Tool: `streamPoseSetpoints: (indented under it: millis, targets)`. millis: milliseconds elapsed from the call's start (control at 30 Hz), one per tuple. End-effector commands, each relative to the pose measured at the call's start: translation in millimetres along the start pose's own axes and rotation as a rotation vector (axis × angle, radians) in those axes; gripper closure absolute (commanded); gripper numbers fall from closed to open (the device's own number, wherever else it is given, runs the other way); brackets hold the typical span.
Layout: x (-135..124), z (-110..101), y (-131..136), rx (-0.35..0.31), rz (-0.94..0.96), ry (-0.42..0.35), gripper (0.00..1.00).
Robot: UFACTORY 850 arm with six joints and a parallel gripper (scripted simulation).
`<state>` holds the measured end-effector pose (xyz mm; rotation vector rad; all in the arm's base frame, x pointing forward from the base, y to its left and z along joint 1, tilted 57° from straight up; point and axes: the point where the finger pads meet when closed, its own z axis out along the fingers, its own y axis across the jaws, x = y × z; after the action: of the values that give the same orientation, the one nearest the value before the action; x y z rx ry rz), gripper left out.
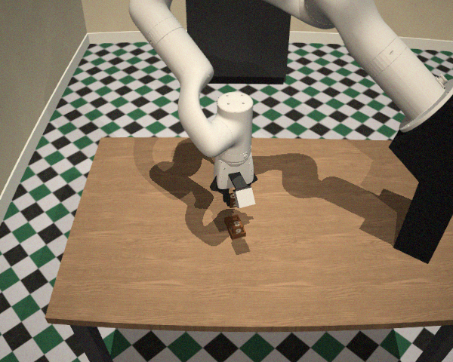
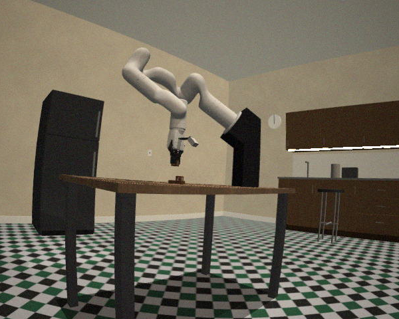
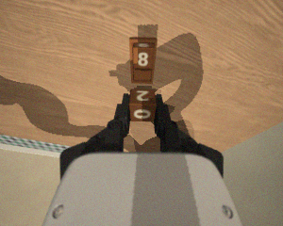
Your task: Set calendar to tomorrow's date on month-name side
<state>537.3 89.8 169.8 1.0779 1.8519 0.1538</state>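
My gripper [image 3: 141,103] is shut on a brown date cube [image 3: 142,107] and holds it well above the table; its faces toward the wrist camera read 2 and 0. The held cube also shows in the exterior view [image 2: 175,159] and is partly hidden under the wrist in the top view [image 1: 232,197]. Below it on the table lies the small brown calendar tray [image 1: 229,229], also seen in the wrist view [image 3: 142,63] and in the exterior view [image 2: 176,179]. One cube [image 3: 142,59] stands in the tray with an 8 facing up. The tray slot nearer the gripper is vacant.
The arm's black base block [image 1: 433,171] stands at the table's right edge. A black fridge [image 1: 237,38] stands on the floor beyond the far edge of the table. The arm's shadow lies across the table around the tray.
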Motion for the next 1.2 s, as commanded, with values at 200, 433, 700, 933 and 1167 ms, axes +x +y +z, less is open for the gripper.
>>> streamPoseSetpoints:
  millis: [200,433,700,933,1167]
  targets:
    - [-0.4,-21.0,0.6,0.001,0.000,0.000,0.73]
    - [-0.5,-21.0,0.7,0.001,0.003,-0.001,0.73]
    - [-6.6,-18.6,13.5,0.003,0.245,-0.004,0.73]
    - [-12.2,-16.8,24.7,0.004,0.456,-0.006,0.73]
    - [-18.6,-15.1,37.3,0.004,0.692,-0.008,0.73]
